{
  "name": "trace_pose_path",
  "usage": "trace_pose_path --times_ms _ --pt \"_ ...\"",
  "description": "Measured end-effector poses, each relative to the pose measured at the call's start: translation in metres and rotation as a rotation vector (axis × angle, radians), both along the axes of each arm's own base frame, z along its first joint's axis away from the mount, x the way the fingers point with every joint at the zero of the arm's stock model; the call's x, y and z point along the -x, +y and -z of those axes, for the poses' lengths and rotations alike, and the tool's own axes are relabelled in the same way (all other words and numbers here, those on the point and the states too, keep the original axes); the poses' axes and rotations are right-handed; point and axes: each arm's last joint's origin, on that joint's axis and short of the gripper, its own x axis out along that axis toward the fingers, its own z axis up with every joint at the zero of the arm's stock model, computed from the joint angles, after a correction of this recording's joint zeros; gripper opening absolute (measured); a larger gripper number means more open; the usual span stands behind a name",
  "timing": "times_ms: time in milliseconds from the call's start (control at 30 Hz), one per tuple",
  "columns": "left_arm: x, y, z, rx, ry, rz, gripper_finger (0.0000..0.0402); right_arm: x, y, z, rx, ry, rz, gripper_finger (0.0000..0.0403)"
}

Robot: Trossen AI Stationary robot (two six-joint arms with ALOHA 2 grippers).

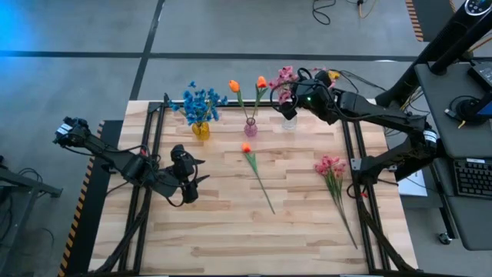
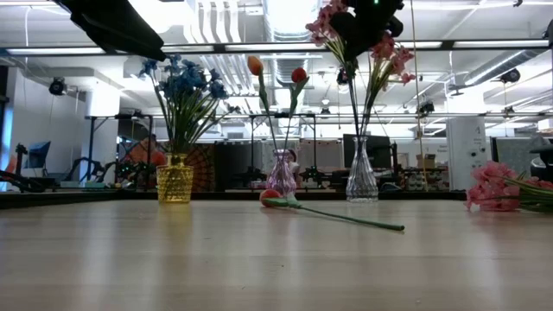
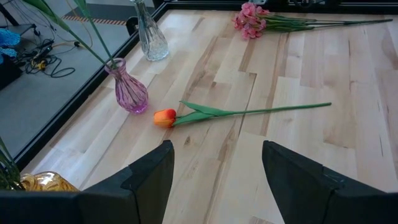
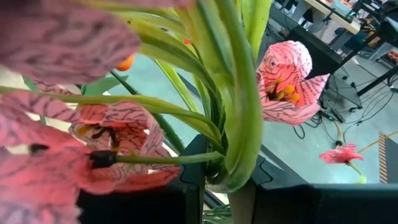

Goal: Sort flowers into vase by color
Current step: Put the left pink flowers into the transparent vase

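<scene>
Right, three vases in a row along the far edge of the wooden table (image 1: 307, 208). The yellow vase (image 1: 201, 130) holds the blue flowers (image 1: 201, 102). The pink vase (image 1: 250, 128) in the middle holds two orange tulips (image 1: 247, 84). The clear vase (image 1: 289, 121) holds a pink spray (image 1: 284, 81).

The right gripper (image 1: 288, 107) sits above the clear vase, pinched shut on the stem of the pink spray; in its wrist view the green stem (image 4: 239, 124) comes up between the two dark fingers (image 4: 292, 202), with pink blossoms crowding the camera. In the low view the spray's stems run down into the clear vase while the gripper grips them up among the blossoms.

The left gripper (image 1: 197, 178) hovers over the near-left part of the table, fingers spread wide, nothing between them. It points toward the loose orange tulip (image 1: 257, 171) lying flat mid-table, bud toward the vases, stem running toward the near edge. The bud lies just in front of the pink vase, not touching it.

More pink flowers (image 1: 335, 187) lie flat on the right side of the table, blossoms toward the far edge, stems trailing toward the near right corner, well apart from the tulip.
</scene>
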Motion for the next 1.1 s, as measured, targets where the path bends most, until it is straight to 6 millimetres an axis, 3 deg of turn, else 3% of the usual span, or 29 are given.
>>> trace_pose_path --times_ms 1100 --pt "0.0000 0.0001 0.0000 0.000 0.000 0.000 0.0225 -0.0011 -0.0004 0.0088 -0.002 0.021 -0.003 0.0038"
